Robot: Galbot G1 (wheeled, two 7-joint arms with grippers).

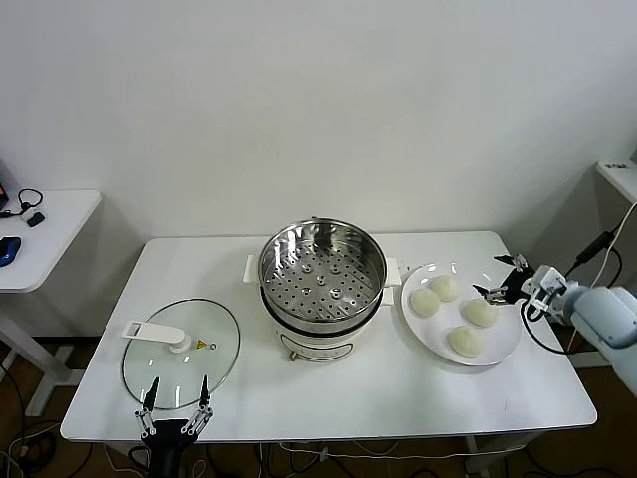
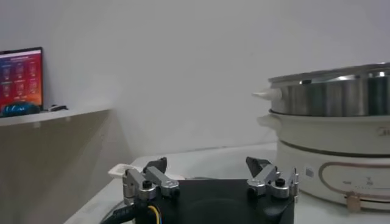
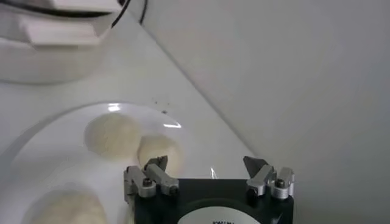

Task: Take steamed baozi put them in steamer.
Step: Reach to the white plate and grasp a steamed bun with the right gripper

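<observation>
White desk (image 1: 398,393) against a plain wall, and your steamer (image 1: 322,265) sits right in the middle of it, basket empty. All four baozi (image 1: 454,311) are on the plate (image 1: 503,350) just right of the steamer. Your right gripper (image 1: 501,279) hangs at the plate's far-right edge, fingers spread wide, holding nothing. Your left gripper (image 1: 176,398) is parked at the desk's near edge, left of the steamer by the glass lid (image 1: 180,353), fingers apart too.

Right end effector (image 1: 495,280) open, left end effector (image 1: 176,396) likewise, parked.
</observation>
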